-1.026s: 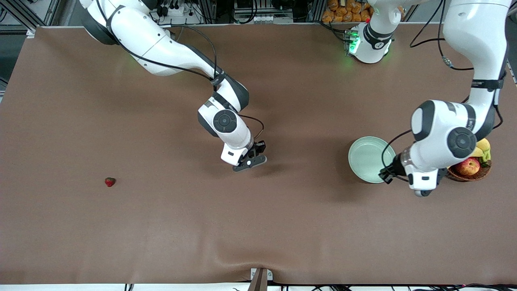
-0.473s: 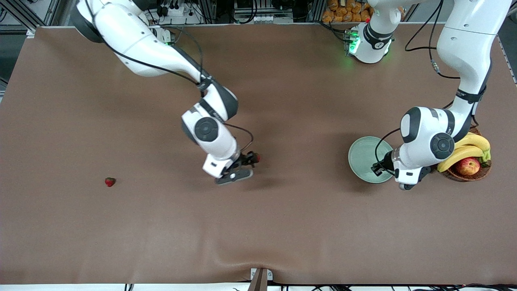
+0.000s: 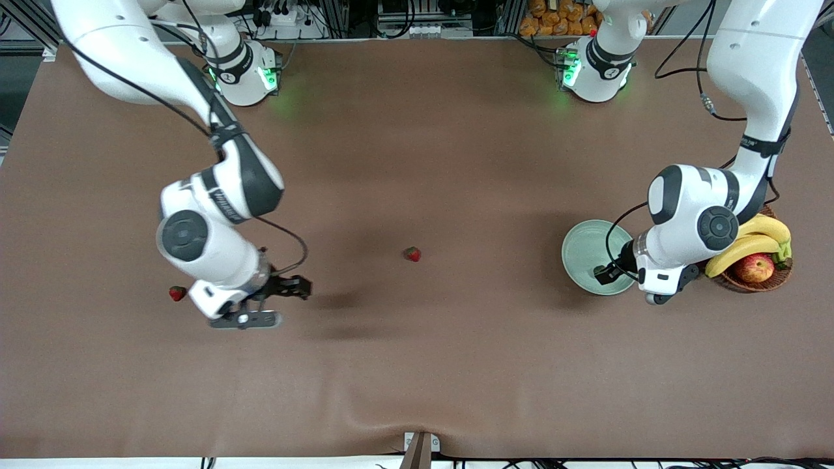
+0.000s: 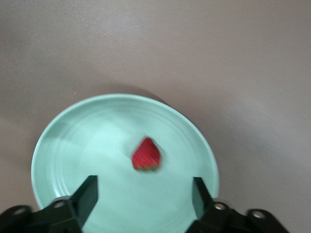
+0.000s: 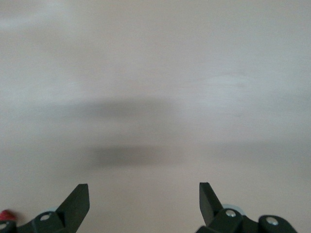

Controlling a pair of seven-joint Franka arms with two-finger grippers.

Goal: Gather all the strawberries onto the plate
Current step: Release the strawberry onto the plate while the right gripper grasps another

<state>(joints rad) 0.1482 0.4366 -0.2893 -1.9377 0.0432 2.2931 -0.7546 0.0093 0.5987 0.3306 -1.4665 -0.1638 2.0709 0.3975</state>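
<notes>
Left gripper [image 4: 143, 201] over plate [image 3: 576, 260], fingers [image 4: 86, 194] spread, nothing pinched. One strawberry in plate [image 4: 146, 155], near plate centre, lying free between the spread fingers in the left wrist view. Plate on tabletop [image 3: 417, 365] toward left arm's end, just beside wicker basket [image 3: 749, 280] holding bananas [image 3: 749, 238] and apple [image 3: 754, 268].

Right gripper [image 3: 277, 303] over bare tabletop, spread, empty. Strawberry at mid-tabletop [image 3: 412, 254], at 9 o'clock from plate in front view, well apart. Third strawberry [image 3: 176, 293] near right arm's end, at 9 o'clock from right gripper.
</notes>
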